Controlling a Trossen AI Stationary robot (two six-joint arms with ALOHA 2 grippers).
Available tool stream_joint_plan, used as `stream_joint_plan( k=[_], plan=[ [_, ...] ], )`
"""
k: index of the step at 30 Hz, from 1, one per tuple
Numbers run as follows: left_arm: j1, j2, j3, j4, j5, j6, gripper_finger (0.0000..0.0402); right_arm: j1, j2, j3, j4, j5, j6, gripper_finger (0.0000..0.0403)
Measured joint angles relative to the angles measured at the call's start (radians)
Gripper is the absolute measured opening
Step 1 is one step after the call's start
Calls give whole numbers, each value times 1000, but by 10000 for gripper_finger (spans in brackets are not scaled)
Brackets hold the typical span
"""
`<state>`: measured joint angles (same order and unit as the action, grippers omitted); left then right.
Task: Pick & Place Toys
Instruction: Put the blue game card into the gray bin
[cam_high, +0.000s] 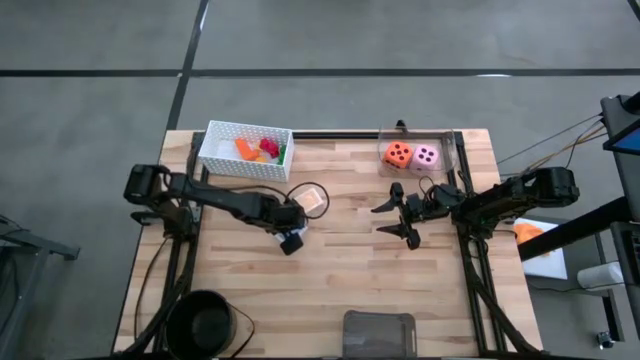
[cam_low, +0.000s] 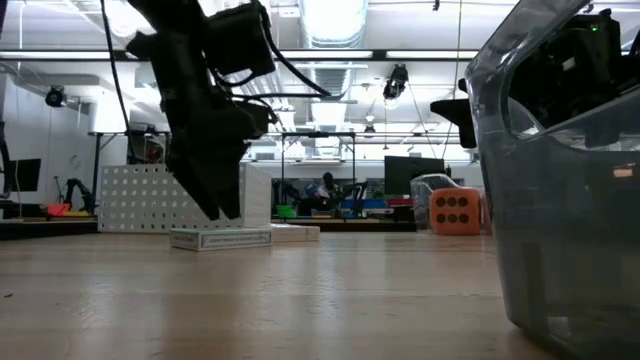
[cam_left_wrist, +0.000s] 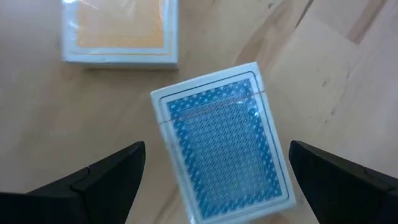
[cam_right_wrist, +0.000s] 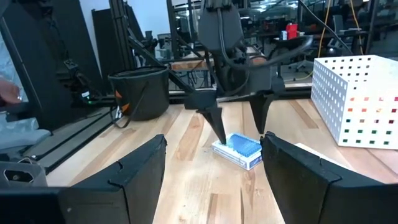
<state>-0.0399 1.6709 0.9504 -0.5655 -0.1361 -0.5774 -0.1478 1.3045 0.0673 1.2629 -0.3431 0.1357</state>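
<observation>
A blue patterned card (cam_left_wrist: 224, 140) lies flat on the wooden table, with a peach card (cam_left_wrist: 118, 31) flat beside it, also seen in the high view (cam_high: 313, 200). My left gripper (cam_left_wrist: 216, 148) is open and points down over the blue card, one finger on either side and clear of it; the right wrist view shows the same (cam_right_wrist: 239, 148). Small bricks (cam_high: 262, 150) lie in the white basket (cam_high: 222, 158). An orange die (cam_high: 398, 154) and a pink die (cam_high: 426, 156) sit at the far right. My right gripper (cam_high: 390, 220) waits open and level, right of centre.
A clear tray wall (cam_high: 455, 150) surrounds the dice. A grey tray (cam_high: 378, 333) stands at the near edge and fills the right of the low view (cam_low: 560, 200). A black bucket (cam_high: 205, 322) sits at the near left corner. Bare wood (cam_high: 340, 270) lies between the arms.
</observation>
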Motion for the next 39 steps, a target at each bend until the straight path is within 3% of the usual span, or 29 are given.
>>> stream_joint_plan(
  k=[15, 23, 39],
  plan=[
    [-1, 138, 6, 11, -4, -20, 394, 0, 0, 0, -5, 1, 0, 258],
    [-3, 124, 3, 16, -16, -12, 302, 1, 0, 0, -7, 2, -3, 258],
    [-34, 66, -8, 44, -56, 5, 302, 2, 0, 0, -34, 5, -18, 258]
  ],
)
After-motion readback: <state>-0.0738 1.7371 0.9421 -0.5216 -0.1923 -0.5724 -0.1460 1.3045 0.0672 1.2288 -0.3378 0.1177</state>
